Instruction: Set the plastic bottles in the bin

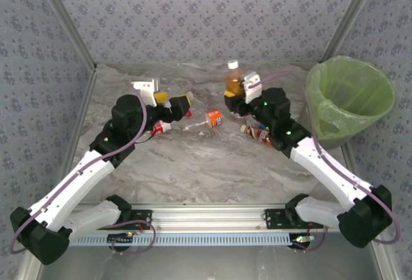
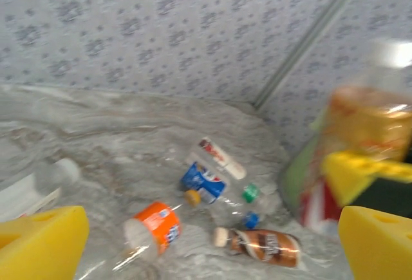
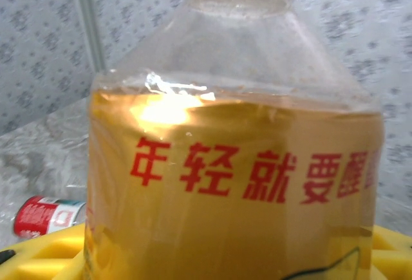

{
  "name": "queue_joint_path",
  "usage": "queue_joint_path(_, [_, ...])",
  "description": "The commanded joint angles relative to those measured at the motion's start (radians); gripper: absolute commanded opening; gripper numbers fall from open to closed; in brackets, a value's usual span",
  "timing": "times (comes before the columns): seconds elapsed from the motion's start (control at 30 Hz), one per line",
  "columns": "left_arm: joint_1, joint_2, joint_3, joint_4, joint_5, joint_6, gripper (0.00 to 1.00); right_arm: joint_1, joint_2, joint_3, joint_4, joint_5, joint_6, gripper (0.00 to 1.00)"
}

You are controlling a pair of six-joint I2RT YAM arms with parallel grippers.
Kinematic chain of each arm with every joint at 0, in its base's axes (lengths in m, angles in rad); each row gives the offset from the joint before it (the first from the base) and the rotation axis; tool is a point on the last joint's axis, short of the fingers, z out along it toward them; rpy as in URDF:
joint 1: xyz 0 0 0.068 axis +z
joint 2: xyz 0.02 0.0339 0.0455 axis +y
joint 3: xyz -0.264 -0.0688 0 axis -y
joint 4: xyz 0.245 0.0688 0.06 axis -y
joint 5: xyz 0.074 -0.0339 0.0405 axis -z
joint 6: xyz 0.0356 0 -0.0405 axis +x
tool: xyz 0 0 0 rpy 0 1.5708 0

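My right gripper [image 1: 239,94] is shut on an upright plastic bottle [image 3: 232,183] with a yellow label, red characters and a white cap [image 1: 233,65]. That bottle [image 2: 364,125] also stands at the right of the left wrist view. My left gripper [image 2: 206,244] is open with nothing between its yellow fingers [image 2: 38,244]; it hovers over lying bottles: an orange-labelled one [image 2: 153,227], a blue-labelled one [image 2: 203,181], a brown one [image 2: 265,246] and a red-and-white one [image 2: 222,158]. The bin [image 1: 351,100], lined in light green, stands at the table's right edge, beside the right arm.
A red-labelled bottle [image 3: 48,215] lies below the left gripper [image 1: 172,102], its red cap [image 1: 158,127] away from the arm. Patterned walls close in the marbled table [image 1: 206,164] at the back and sides. Green [image 2: 250,193] and blue [image 2: 252,219] caps belong to clear bottles.
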Motion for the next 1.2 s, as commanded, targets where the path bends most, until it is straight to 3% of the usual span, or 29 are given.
queue_joint_path(0.0, [0.015,-0.047,-0.050,0.028,-0.111,0.019,0.99,-0.076,-0.051,0.057,-0.129,-0.020,0.050,0.57])
queue_joint_path(0.13, [0.028,-0.079,-0.130,0.100,-0.164,-0.009,0.99,-0.180,-0.097,0.107,-0.215,-0.045,0.061,0.58])
queue_joint_path(0.4, [0.058,-0.076,-0.163,0.064,-0.200,-0.045,0.99,-0.410,-0.117,0.228,-0.344,-0.080,0.075,0.59])
queue_joint_path(0.57, [0.059,-0.050,-0.164,0.038,-0.190,-0.053,0.99,-0.553,-0.106,0.333,-0.364,-0.083,0.097,0.59])
queue_joint_path(0.9, [0.060,-0.041,-0.175,0.011,-0.202,-0.072,0.99,-0.798,-0.085,0.390,-0.363,0.037,0.168,0.61])
queue_joint_path(1.17, [0.061,-0.049,-0.199,0.007,-0.232,-0.082,0.99,-0.946,-0.014,0.407,-0.387,-0.002,0.168,0.63])
